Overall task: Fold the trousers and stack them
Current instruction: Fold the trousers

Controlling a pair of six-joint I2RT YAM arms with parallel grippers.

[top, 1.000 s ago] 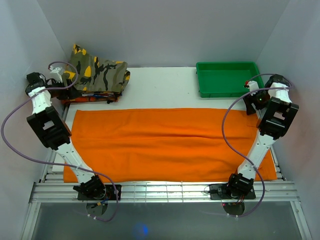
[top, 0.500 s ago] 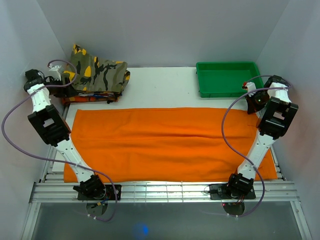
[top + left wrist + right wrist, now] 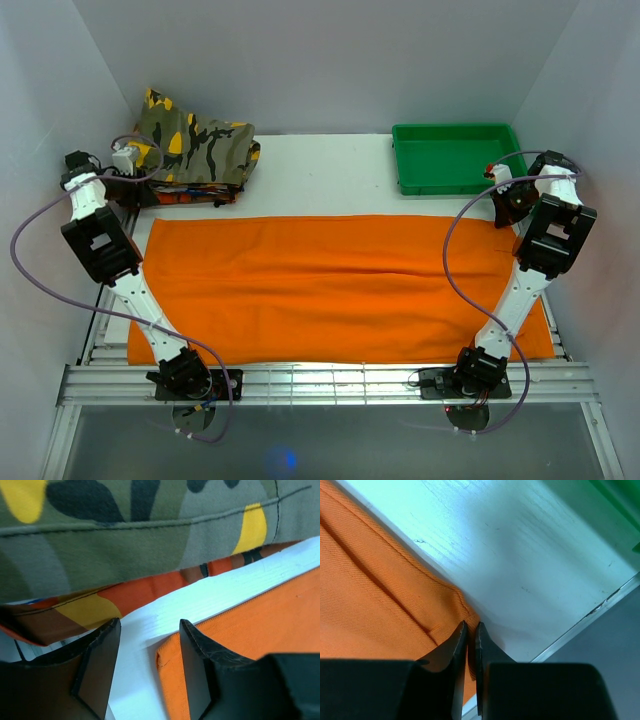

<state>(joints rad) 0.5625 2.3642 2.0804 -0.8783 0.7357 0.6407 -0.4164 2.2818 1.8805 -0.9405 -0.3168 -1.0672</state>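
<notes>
The orange trousers [image 3: 330,290] lie spread flat across the white table. My left gripper [image 3: 133,192] is at their far left corner. In the left wrist view its jaws [image 3: 149,622] stand open astride that corner of the trousers [image 3: 250,625], with the right finger [image 3: 192,665] over the cloth and the left finger on bare table. My right gripper [image 3: 503,205] is at the far right corner. Its jaws [image 3: 470,625] are shut, pinching the corner of the trousers [image 3: 380,595].
A folded camouflage garment [image 3: 195,145] lies on a small pile at the back left, just beyond my left gripper, and fills the top of the left wrist view [image 3: 150,545]. A green tray [image 3: 455,127] stands at the back right. White walls close in on three sides.
My right gripper has shut on the far right corner of the trousers. My left arm has come down towards the far left corner, and its jaws have narrowed.
</notes>
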